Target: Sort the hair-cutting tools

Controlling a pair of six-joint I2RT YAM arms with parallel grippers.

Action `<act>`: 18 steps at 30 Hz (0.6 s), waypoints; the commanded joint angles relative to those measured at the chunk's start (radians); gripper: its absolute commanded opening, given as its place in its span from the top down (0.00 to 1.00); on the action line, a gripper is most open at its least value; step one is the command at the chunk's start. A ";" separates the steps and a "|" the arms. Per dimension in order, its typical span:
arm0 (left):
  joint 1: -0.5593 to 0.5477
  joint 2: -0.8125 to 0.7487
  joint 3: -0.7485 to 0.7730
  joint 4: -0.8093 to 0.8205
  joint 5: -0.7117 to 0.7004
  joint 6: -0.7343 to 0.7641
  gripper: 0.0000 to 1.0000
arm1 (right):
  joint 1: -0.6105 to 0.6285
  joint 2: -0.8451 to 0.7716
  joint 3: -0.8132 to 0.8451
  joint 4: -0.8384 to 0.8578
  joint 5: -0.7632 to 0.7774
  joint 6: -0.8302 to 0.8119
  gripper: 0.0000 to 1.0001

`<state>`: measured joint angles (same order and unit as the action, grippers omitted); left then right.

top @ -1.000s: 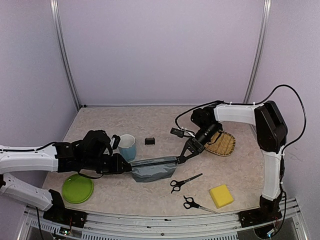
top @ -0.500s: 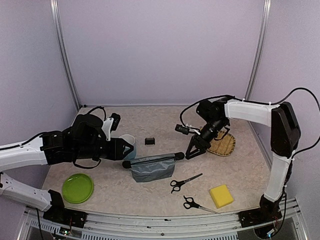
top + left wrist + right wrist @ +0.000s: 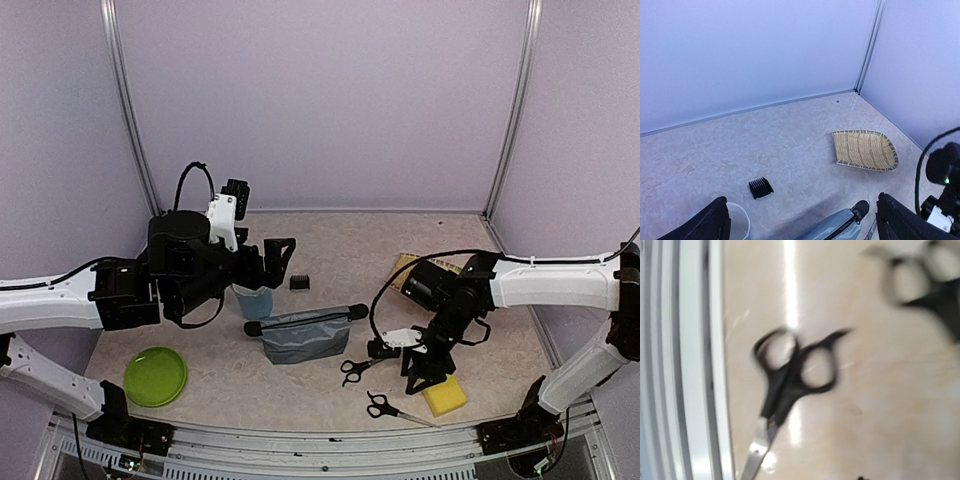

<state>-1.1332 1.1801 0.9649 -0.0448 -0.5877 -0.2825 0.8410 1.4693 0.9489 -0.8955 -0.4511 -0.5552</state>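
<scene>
Two scissors with black loop handles lie near the front edge, one (image 3: 357, 366) just left of my right gripper (image 3: 420, 378), the other (image 3: 386, 407) in front of it. The right wrist view looks straight down on the front scissors (image 3: 789, 385); the other pair (image 3: 925, 275) is blurred at top right. That gripper hangs low over them, jaws apart, nothing between them. A small black comb block (image 3: 299, 283) (image 3: 760, 187) lies mid-table. My left gripper (image 3: 280, 256) (image 3: 802, 207) is raised above the cup, wide open and empty.
A grey zip pouch (image 3: 305, 336) (image 3: 840, 227) stands upright in the middle. A light-blue cup (image 3: 252, 300) stands at its left and a green plate (image 3: 155, 376) at front left. The yellow sponge (image 3: 447, 396) sits under the right wrist. A wicker tray (image 3: 865, 150) lies behind.
Both grippers let go of the pouch ends and opened. The left arm rose and drew back. The right arm swung to the front right, down over the scissors.
</scene>
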 commanded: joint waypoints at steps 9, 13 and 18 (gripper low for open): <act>-0.039 0.075 0.002 -0.022 -0.053 -0.141 0.13 | 0.300 0.006 -0.170 0.189 0.269 -0.045 0.47; -0.098 0.009 -0.067 -0.001 -0.131 -0.179 0.15 | 0.346 0.087 -0.177 0.221 0.357 -0.006 0.46; -0.144 -0.052 -0.137 0.013 -0.156 -0.228 0.18 | 0.350 0.115 -0.205 0.256 0.505 0.014 0.51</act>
<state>-1.2518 1.1728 0.8761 -0.0448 -0.6952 -0.4492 1.1847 1.5394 0.7937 -0.6659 -0.1093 -0.5686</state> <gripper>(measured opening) 0.839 0.512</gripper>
